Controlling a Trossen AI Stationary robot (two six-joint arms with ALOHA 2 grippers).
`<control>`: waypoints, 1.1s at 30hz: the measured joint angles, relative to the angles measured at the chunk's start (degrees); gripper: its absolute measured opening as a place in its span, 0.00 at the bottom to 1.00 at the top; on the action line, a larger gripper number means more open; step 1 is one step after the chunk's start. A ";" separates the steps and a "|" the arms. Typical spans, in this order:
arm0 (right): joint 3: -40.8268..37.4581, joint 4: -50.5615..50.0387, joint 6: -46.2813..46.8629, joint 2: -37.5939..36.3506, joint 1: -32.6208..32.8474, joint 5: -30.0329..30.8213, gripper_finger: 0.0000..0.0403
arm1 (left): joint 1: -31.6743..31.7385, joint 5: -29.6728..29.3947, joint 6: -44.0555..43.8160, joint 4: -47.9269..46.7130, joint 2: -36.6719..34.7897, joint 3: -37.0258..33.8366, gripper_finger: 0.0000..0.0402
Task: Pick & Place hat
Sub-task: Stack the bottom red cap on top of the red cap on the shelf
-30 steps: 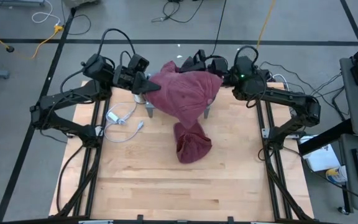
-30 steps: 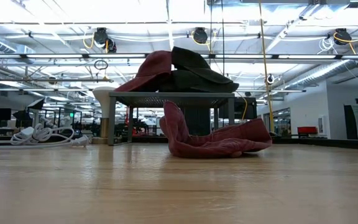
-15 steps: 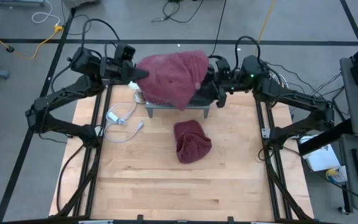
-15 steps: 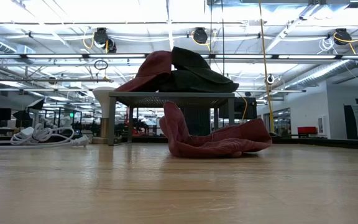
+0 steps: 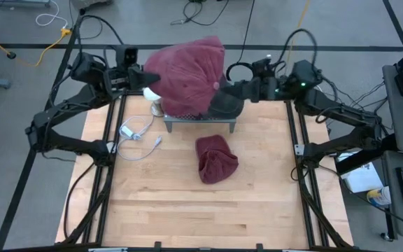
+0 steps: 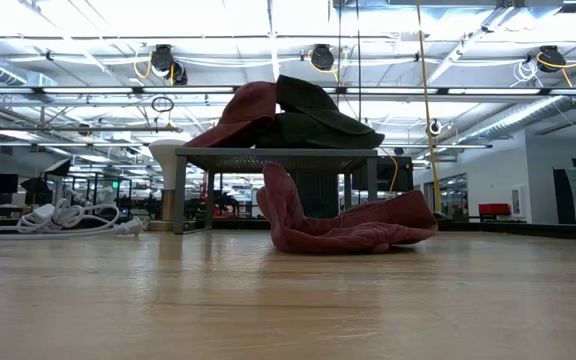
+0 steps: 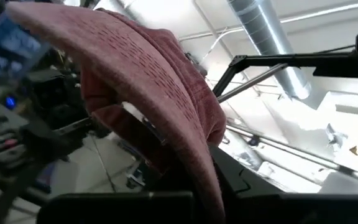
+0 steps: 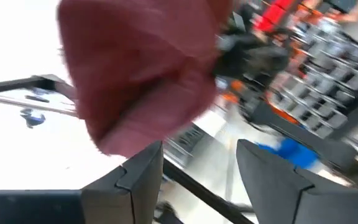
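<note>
My left gripper, clamped on the maroon cap, holds it above the rack at the table's far edge; right gripper jaws apart, placement remains

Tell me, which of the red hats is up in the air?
The big red hat at the table's far edge, held up by the left pincer above the small stand. The other red hat lies crumpled on the table.
</note>
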 joint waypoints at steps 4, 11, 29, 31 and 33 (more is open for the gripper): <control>0.00 7.89 5.98 -0.32 0.00 0.08 0.50 | 0.00 -1.42 5.27 -0.50 -1.13 0.00 0.02; 0.00 13.96 8.04 -0.28 0.00 1.02 0.49 | -0.02 -6.80 13.13 -6.82 -3.60 0.00 0.02; 0.00 8.39 7.44 2.40 0.00 8.79 0.49 | -8.11 -24.50 23.52 -28.59 -6.08 0.00 0.02; 0.00 8.66 7.88 2.46 0.00 7.63 0.49 | -9.30 -27.84 24.41 -30.75 -6.09 0.02 0.02; 0.00 8.79 7.64 2.33 0.07 6.13 0.49 | -10.20 -30.54 25.12 -32.58 -6.04 0.00 0.02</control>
